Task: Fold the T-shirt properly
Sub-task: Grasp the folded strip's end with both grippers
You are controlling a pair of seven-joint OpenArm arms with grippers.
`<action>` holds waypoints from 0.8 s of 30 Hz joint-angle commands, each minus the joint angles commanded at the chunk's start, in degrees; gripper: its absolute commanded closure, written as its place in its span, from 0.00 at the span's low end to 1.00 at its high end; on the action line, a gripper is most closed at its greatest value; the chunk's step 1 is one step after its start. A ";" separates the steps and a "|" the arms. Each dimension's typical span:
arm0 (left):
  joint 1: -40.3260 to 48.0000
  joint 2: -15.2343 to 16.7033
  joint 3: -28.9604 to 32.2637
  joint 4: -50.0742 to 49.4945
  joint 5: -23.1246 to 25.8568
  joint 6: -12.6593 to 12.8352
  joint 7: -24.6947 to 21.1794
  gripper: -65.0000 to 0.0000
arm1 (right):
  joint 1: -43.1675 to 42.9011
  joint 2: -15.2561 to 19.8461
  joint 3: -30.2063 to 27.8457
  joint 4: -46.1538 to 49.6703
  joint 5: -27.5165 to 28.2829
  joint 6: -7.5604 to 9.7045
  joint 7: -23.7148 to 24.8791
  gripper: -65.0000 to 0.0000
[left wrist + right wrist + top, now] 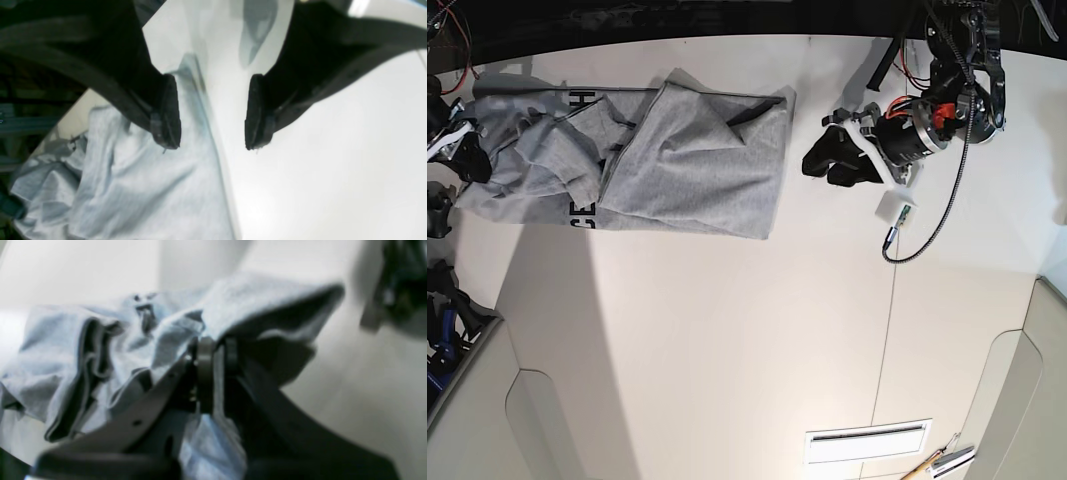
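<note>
Two sets of jaws work at the shirt. The right jaws (477,165) are closed on a pinch of its cloth. The grey T-shirt (692,165) lies bunched and creased across the desk (717,350) (some dark lettering peeks out). Near its other end, the left jaws (835,160) stand open, fingertips apart.
</note>
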 joint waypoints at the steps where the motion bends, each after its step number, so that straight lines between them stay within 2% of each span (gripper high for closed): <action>1: 0.68 0.00 0.00 -0.59 0.00 0.00 -0.98 0.47 | 0.28 -0.04 0.00 1.75 0.04 0.00 -0.66 1.00; 5: 2.01 0.00 0.92 -3.96 0.00 0.00 -3.54 0.47 | 3.10 -0.07 -0.02 7.37 0.72 -0.07 -3.96 1.00; 7: 1.99 0.00 2.01 -6.08 -0.02 0.00 -3.74 0.47 | 5.33 -0.26 -0.04 9.18 4.83 0.04 -7.76 1.00; 8: 1.99 0.00 2.71 -7.04 0.00 0.00 -3.93 0.47 | 6.51 -0.70 -0.07 9.81 4.96 0.07 -8.63 1.00; 12: 1.99 0.07 6.27 -8.83 0.00 0.00 -4.92 0.47 | 9.84 -2.23 -1.84 10.14 4.96 0.02 -8.81 1.00; 15: 1.99 0.48 8.87 -8.87 0.20 0.00 -5.88 0.47 | 10.97 -3.23 -6.40 10.16 4.70 0.02 -8.83 1.00; 18: 1.99 2.62 9.70 -8.90 2.84 0.00 -5.88 0.47 | 11.30 -4.79 -12.02 10.99 3.82 0.00 -8.81 1.00; 20: 1.86 4.02 9.70 -8.90 4.42 0.00 -5.90 0.47 | 11.28 -6.84 -15.61 12.55 2.49 -0.04 -8.81 1.00; 24: 1.86 5.57 9.70 -8.90 4.57 0.00 -5.90 0.47 | 11.28 -11.61 -21.92 15.82 -0.44 -0.24 -8.81 1.00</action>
